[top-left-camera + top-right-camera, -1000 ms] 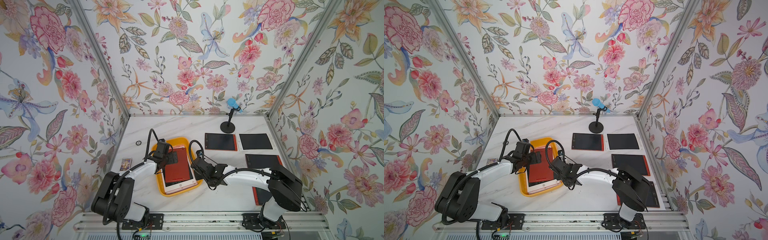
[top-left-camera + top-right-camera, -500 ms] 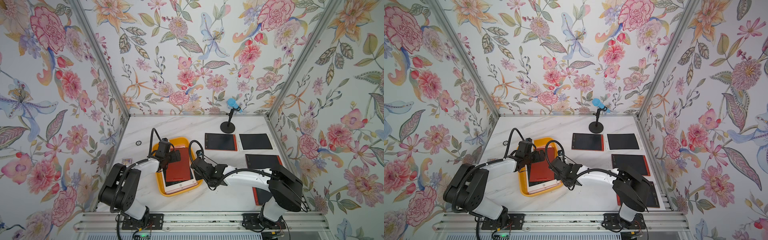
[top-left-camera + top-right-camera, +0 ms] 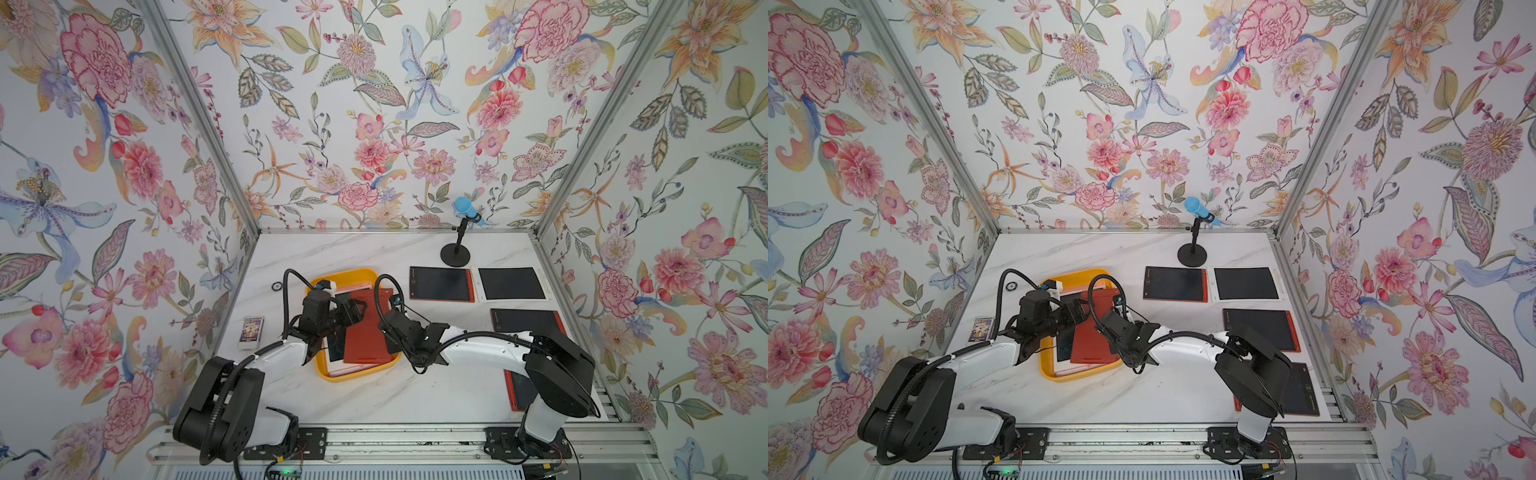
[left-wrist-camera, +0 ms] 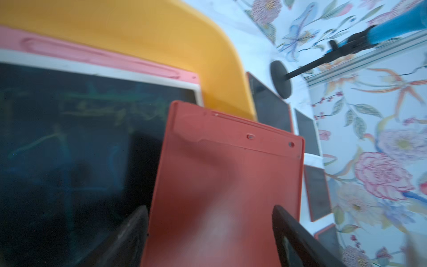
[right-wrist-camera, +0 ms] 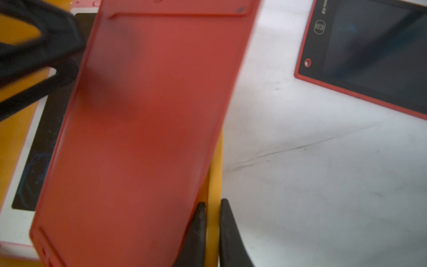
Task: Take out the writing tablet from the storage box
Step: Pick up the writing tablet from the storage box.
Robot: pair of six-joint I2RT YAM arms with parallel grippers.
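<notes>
The storage box (image 3: pixel 324 365) is a yellow-orange tray, seen in both top views. A red writing tablet (image 3: pixel 368 332) lies back-up and tilted in it, on top of a white-framed tablet (image 4: pixel 69 138) with a dark scribbled screen. My left gripper (image 3: pixel 353 309) hangs over the red tablet's back left corner. In the left wrist view the left gripper (image 4: pixel 209 208) is open, its fingers (image 4: pixel 131 231) wide apart above the red back. My right gripper (image 5: pixel 212 202) is shut on the box's right wall (image 5: pixel 213 161), with the red tablet's edge beside its inner finger.
Several tablets lie screen-up on the table right of the box: (image 3: pixel 440 284), (image 3: pixel 511 284), (image 3: pixel 528 324). A blue microphone on a black stand (image 3: pixel 457 249) stands at the back. A small card box (image 3: pixel 250 330) and a ring (image 3: pixel 277 286) lie left of the tray.
My left gripper has stayed over the red tablet. The right gripper has held its place on the wall.
</notes>
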